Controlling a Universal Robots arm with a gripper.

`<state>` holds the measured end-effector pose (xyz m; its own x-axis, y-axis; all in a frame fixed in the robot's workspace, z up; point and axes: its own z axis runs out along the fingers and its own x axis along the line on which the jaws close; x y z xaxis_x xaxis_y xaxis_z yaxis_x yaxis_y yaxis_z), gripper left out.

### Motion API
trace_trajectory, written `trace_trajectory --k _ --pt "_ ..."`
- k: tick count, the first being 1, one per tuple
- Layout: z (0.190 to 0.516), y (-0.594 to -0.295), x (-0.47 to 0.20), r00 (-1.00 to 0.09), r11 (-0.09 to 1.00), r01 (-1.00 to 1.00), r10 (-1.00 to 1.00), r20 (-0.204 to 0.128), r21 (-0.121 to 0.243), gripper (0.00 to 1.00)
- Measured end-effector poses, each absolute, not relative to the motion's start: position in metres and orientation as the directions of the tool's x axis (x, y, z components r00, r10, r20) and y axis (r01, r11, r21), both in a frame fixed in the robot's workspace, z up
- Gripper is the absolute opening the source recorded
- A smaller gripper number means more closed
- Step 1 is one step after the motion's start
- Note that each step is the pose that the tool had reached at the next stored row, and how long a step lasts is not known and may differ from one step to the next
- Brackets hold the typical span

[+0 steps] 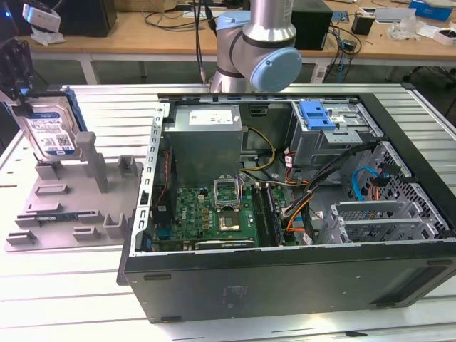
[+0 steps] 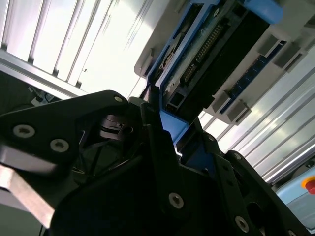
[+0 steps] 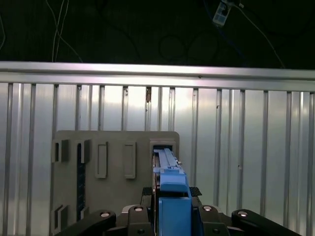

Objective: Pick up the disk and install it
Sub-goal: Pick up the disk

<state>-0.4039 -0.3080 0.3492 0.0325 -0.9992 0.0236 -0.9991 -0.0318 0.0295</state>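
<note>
One arm does the work here, and its end effector (image 3: pixel 171 194) is drawn in narrow on the top end of the disk (image 1: pixel 46 132). In both wrist views the blue carrier (image 3: pixel 173 211) sits squeezed between the dark fingers (image 2: pixel 165 167), which press across the drive's thin side. I take that as a firm hold, not a hover.

From that grip the disk runs straight away from the end effector. It stands on end, with its long axis going from the fingers down to the grey holder (image 1: pixel 71 206). In the exterior view its label faces out and it leans a little. There is no gap between tool and drive; the two are touching.

Directly beneath the end effector, the disk's lower end meets a slot (image 3: pixel 162 147) in the holder. I cannot tell whether it rests in that slot or sits just above it. Under the holder lies the ribbed metal surface (image 1: pixel 71 299).

Farther out, well apart from the end effector and toward the exterior view's right, the open computer case (image 1: pixel 285 288) lies on its side with its circuit board exposed. At its far corner a drive cage (image 1: pixel 335 139) carries a blue latch piece (image 1: pixel 317 114). By my reckoning the disk is gripped but not yet installed.
</note>
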Motion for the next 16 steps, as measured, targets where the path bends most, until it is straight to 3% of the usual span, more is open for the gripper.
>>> trace_trajectory --k 16 --pt "0.401 -0.308 -0.404 0.033 -0.032 -0.999 -0.999 0.024 0.029 0.37"
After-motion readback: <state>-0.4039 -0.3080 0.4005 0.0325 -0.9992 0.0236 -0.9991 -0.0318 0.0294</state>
